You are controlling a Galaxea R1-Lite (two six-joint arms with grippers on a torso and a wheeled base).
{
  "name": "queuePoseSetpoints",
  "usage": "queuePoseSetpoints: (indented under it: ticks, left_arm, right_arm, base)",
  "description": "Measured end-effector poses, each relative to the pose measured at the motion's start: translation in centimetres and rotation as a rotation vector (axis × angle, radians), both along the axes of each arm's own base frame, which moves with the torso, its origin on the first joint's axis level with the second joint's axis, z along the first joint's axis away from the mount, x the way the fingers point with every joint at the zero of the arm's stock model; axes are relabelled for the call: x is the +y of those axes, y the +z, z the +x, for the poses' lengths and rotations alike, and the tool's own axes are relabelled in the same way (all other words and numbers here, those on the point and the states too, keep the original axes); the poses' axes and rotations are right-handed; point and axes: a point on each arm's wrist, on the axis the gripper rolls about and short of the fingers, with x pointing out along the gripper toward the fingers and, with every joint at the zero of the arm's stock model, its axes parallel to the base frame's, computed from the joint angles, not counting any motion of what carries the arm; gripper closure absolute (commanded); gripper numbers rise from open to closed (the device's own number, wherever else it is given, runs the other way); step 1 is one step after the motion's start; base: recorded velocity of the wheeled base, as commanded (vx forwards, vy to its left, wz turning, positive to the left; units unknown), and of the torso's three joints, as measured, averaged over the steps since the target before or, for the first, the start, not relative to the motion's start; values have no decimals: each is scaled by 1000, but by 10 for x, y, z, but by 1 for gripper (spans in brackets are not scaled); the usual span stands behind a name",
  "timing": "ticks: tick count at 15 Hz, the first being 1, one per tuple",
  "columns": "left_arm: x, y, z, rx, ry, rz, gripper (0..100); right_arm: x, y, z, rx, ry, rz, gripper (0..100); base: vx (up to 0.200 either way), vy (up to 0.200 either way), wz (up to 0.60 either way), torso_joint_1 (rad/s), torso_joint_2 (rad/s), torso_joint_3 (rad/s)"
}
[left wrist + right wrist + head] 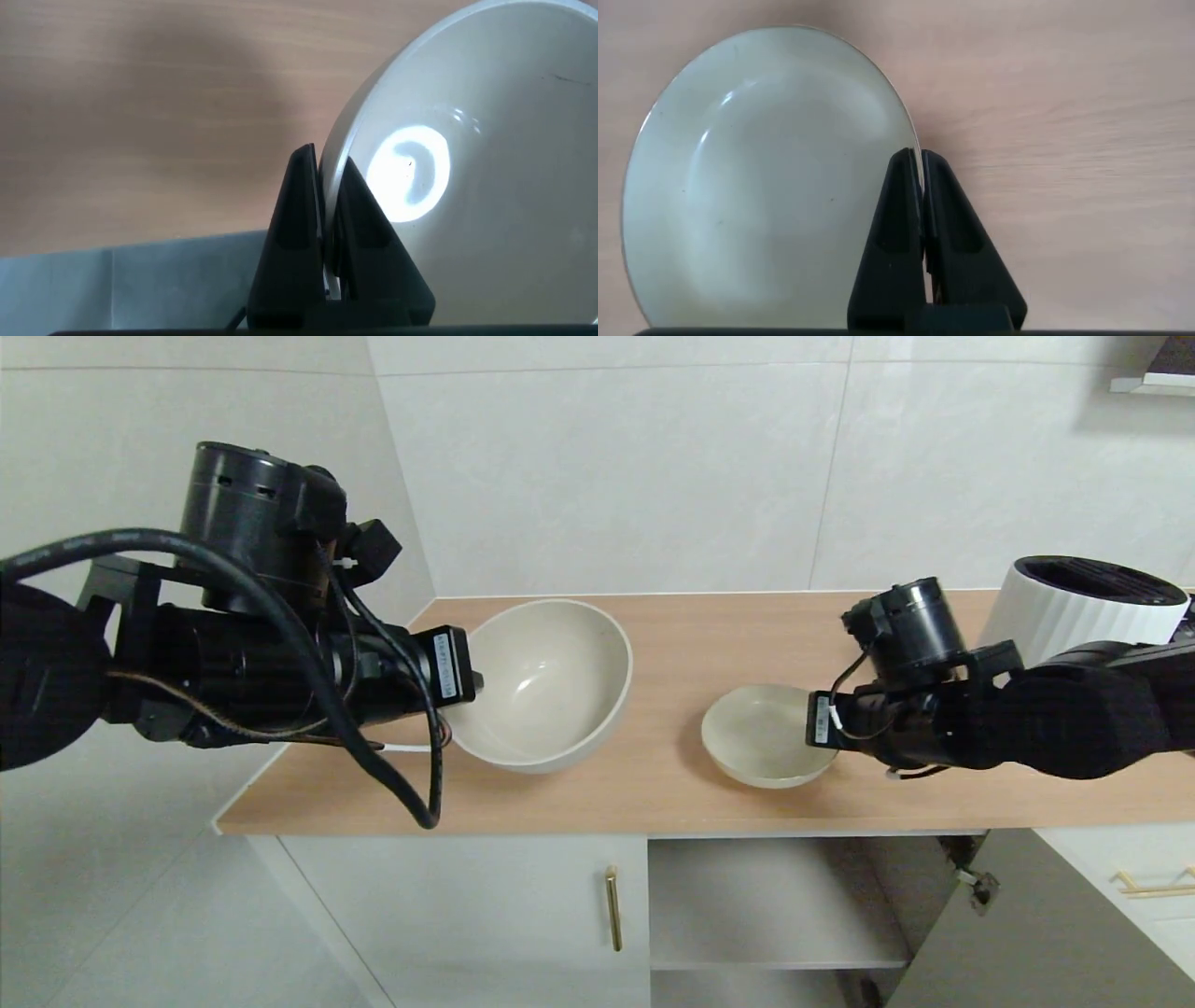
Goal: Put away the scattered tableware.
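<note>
Nearest, at the bottom middle of the head view, the cupboard stands with its door swung open and a bare shelf showing, which looks like where the tableware belongs. Above it, on the wooden surface, the left end effector is pinched on the rim of the large bowl at centre left, one finger inside and one outside. The bowl is tipped up on its side, and I can't tell whether its lower edge rests on the wood. To the right of centre, the right end effector is clamped the same way on the rim of the small bowl, which sits flat. Both grips are thin edge pinches, so I'd lift slowly and keep each bowl near level – a heavy bowl held by its lip wants to swing and slip. One bowl at a time seems wiser, with the open door given a wide berth on the way down to the shelf. Farther back at the upper right, the white ribbed container stands close behind the right arm, so that arm should draw forward rather than back.
</note>
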Motion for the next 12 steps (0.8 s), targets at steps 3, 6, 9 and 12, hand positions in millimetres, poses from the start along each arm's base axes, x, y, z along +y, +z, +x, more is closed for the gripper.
queuePoseSetpoints:
  ticks: [3, 6, 9, 12]
  left_arm:
    - [6, -9, -20, 28, -14, 16, 100]
    - [11, -6, -48, 13, -48, 11, 100]
    - [14, -6, -60, 7, -65, 6, 100]
    - [12, -10, -59, 20, -67, 12, 100]
  right_arm:
    - [-17, 30, -34, -61, 23, 49, 100]
    - [-31, 30, -65, -49, 26, 95, 100]
    - [-29, 22, -93, -29, 59, 132, 100]
    - [-27, 16, -109, -15, 92, 135, 100]
  base:
    - [0, 0, 0, 0, 0, 0]
    - [0, 0, 0, 0, 0, 0]
    - [0, 0, 0, 0, 0, 0]
    - [-67, 0, 0, -1, 1, 1]
